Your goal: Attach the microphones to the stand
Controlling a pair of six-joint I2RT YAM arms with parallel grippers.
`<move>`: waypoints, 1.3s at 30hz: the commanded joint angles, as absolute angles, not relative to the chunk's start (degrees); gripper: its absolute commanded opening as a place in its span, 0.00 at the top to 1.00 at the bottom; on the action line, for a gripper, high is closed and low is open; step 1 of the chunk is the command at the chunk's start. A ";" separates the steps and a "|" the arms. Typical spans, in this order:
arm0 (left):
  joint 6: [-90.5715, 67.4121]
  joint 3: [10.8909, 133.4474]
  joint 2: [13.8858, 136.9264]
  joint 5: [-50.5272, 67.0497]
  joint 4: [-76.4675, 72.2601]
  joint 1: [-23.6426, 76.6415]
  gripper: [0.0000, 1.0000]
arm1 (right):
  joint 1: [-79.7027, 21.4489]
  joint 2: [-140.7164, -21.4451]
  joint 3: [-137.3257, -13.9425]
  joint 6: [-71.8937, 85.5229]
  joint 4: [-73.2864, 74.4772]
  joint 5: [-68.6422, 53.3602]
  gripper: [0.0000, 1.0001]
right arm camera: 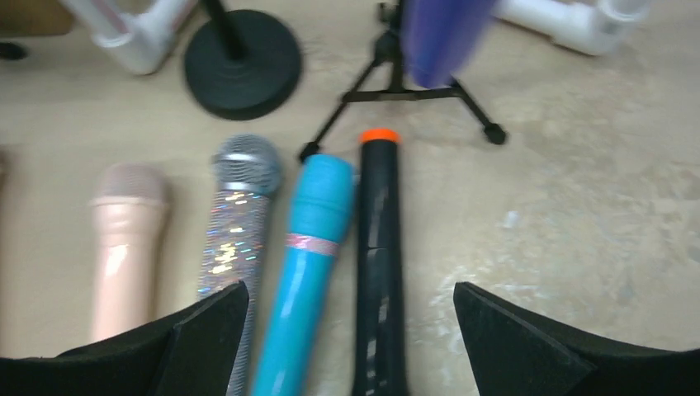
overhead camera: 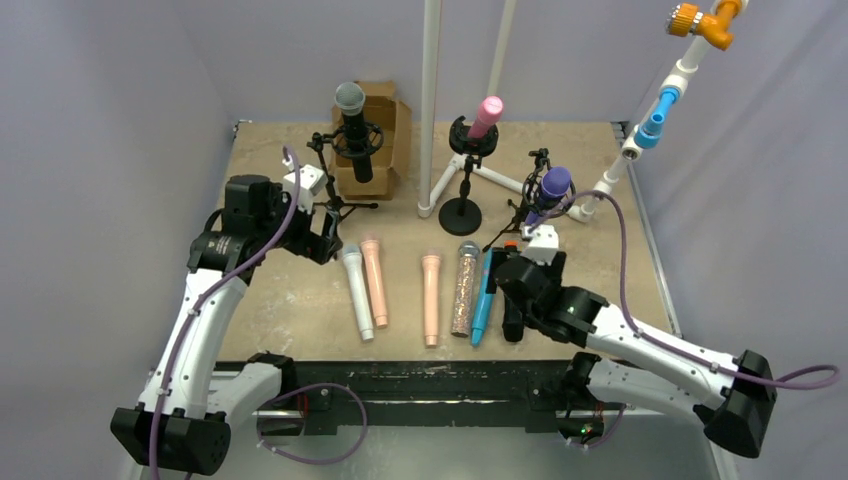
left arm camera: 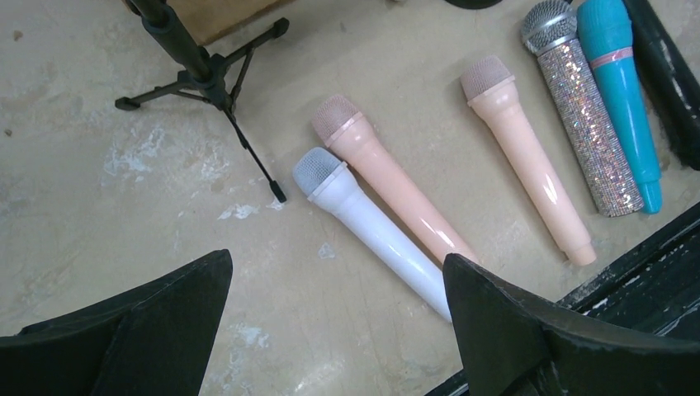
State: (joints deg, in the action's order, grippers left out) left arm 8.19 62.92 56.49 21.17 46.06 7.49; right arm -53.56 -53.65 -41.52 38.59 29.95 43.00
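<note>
The step in hand is judged to be a pick from the row lying on the table [overhead camera: 285, 300]. Three microphones are already seated in the stands [overhead camera: 461, 212] at the back.

On the left, the left gripper [left arm camera: 337, 260] is held above the white microphone [left arm camera: 371, 231]. Its jaws are spread wide, and nothing is held or touched. A clean grasp is best made across the white body near its middle, with the fingers lowered squarely on either side. Care is needed there, since the first peach microphone [left arm camera: 396, 194] lies just beside it and could be nudged or caught by the inner finger.

Further right, a second peach microphone [left arm camera: 528, 165] lies apart. The silver glitter microphone [right arm camera: 235, 223], the blue microphone [right arm camera: 309, 272] and the black microphone [right arm camera: 380, 247] are packed side by side.

The right gripper [right arm camera: 348, 287] is poised over the blue and black pair, its jaws likewise wide apart and empty. The black one, on the outside of the row, is judged the easier to take. A finger would have to be slipped carefully between it and the blue one.
</note>
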 commanded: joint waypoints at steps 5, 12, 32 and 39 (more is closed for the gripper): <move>10.81 54.36 56.60 19.63 36.41 5.76 0.00 | -47.07 -28.98 -23.23 34.16 8.52 64.83 0.01; 10.68 44.73 57.73 19.81 19.81 0.86 0.00 | -34.04 -34.55 -19.17 21.29 -6.19 57.04 0.01; 4.43 27.01 66.79 22.84 -21.99 -6.58 0.00 | -11.03 -67.52 -15.41 8.44 -54.12 38.78 0.01; 1.47 19.65 68.05 21.74 -40.43 -6.59 0.00 | -10.79 -79.22 -15.37 5.52 -71.05 35.43 0.01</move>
State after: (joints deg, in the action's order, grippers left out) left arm 4.56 20.97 67.46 21.30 -24.36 -6.04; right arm -11.11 -74.67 -15.42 8.56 -56.05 38.02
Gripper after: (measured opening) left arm 0.998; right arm 0.987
